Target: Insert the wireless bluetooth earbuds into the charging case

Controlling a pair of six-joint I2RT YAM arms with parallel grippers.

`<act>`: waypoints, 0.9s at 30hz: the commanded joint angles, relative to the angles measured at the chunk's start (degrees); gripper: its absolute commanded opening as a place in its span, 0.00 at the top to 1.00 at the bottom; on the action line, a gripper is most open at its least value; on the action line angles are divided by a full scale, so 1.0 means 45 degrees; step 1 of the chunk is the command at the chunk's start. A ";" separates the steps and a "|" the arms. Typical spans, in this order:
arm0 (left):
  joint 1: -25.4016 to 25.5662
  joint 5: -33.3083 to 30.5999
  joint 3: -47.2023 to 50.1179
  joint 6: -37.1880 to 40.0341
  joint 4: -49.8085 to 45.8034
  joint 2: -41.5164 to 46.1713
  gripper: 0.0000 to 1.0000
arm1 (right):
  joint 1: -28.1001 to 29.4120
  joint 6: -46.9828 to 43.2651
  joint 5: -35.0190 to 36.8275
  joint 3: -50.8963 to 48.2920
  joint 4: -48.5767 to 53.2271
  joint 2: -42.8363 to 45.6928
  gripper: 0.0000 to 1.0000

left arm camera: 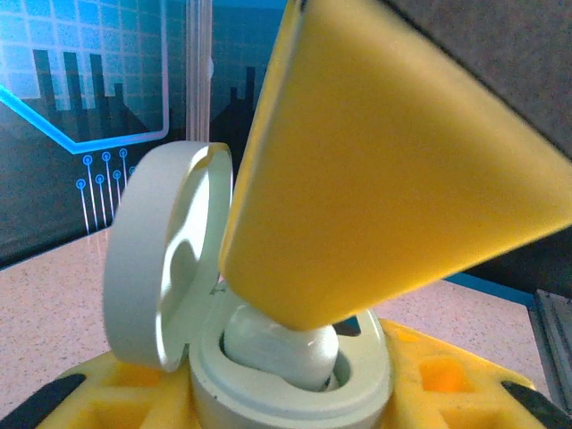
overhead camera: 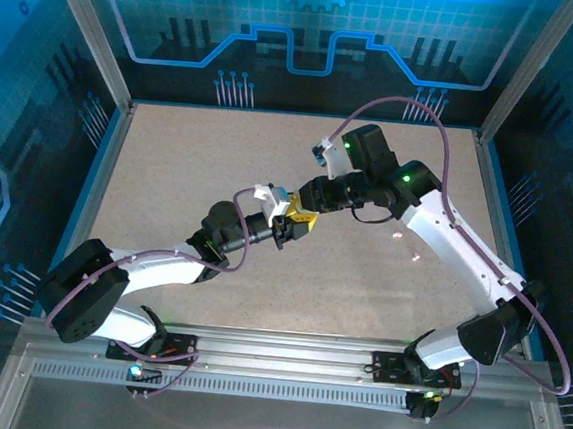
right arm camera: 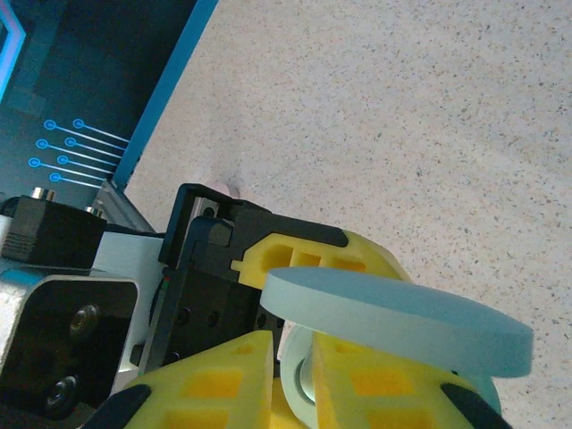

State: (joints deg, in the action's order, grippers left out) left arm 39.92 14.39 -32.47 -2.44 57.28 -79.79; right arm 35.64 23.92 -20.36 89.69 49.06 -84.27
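Earbud point(left arm camera: 281, 353) handling is what we weigh here: 1 tiny, glossy, whitish piece sits in a well of the open case point(left arm camera: 362, 380), its rounded back a little proud of the rim, so we judge it not fully seated. The case looks to us to be held above the table point(overhead camera: 170, 164) where the 2 arms meet, its lid point(left arm camera: 147, 268) flipped up and back on the hinge. Our left claw point(overhead camera: 285, 230) is clamped on the case body, its yellow pads on either side at the bottom of the left wrist view. Our right claw point(overhead camera: 305, 199) reaches in from above, and 1 of its yellow fingers point(left arm camera: 384, 179) lies right on top of the earbud, touching it. In the right wrist view its 2 fingers stand close together with something pale in the narrow gap, but we cannot tell whether they pinch the earbud or merely press on it. We expect the earbud to be very light, hard and slick, so a sideways squeeze could squirt it out or tip it in the well. A gentle hold across its widest part, or a soft push straight down on its back, looks safest to us. We take the case for a rigid shell, best held by its lower body, clear of the thin lid and hinge.
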 commanded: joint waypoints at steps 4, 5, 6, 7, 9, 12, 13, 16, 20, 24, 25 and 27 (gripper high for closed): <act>0.0088 0.0055 -0.0363 0.0442 0.0569 0.0538 0.66 | 0.0331 -0.0711 -0.0137 0.0022 0.1344 -0.0004 0.80; 0.0086 0.0036 -0.0363 0.0454 0.0535 0.0544 0.66 | 0.0329 -0.0755 -0.0219 0.0101 0.1416 -0.0015 0.80; 0.0086 0.0036 -0.0345 0.0468 0.0540 0.0543 0.66 | 0.0324 -0.0800 -0.0387 0.0170 0.1432 -0.0004 0.80; 0.0101 0.0049 -0.0343 0.0496 0.0535 0.0555 0.66 | 0.0330 -0.0790 -0.0595 0.0238 0.1390 0.0048 0.80; 0.0094 0.0070 -0.0304 0.0592 0.0530 0.0578 0.66 | 0.0339 -0.0789 -0.1127 0.0264 0.1112 0.0229 0.80; 0.0108 0.0169 -0.0178 0.0884 0.0467 0.0677 0.66 | 0.0306 -0.0756 -0.0898 0.0420 0.0800 0.0806 0.75; 0.0094 0.0263 -0.0115 0.1040 0.0386 0.0745 0.66 | 0.0248 -0.0746 -0.0771 0.0415 0.0609 0.1095 0.72; 0.0115 0.0457 0.0017 0.1395 0.0134 0.0938 0.66 | -0.0030 -0.0660 -0.0261 0.0286 -0.0097 0.1948 0.69; 0.0142 0.0861 0.0218 0.1979 0.0163 0.1078 0.66 | -0.0655 -0.0032 0.0982 -0.0032 -0.0872 0.2550 0.58; 0.0225 0.0959 0.0340 0.2397 0.0153 0.1264 0.66 | -0.1705 0.1128 0.0318 -0.0093 -0.1172 0.2162 0.50; 0.0239 0.0996 0.0340 0.2475 0.0137 0.1295 0.66 | -0.1840 0.1218 -0.0012 -0.0039 -0.1204 0.1995 0.49; 0.0256 0.1074 0.0323 0.2548 0.0015 0.1411 0.66 | -0.1889 0.1305 -0.0546 0.0195 -0.1074 0.1490 0.46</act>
State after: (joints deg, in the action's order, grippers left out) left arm 40.42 17.12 -31.62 6.39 56.21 -75.59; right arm 27.75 26.89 -19.57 89.71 44.77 -74.17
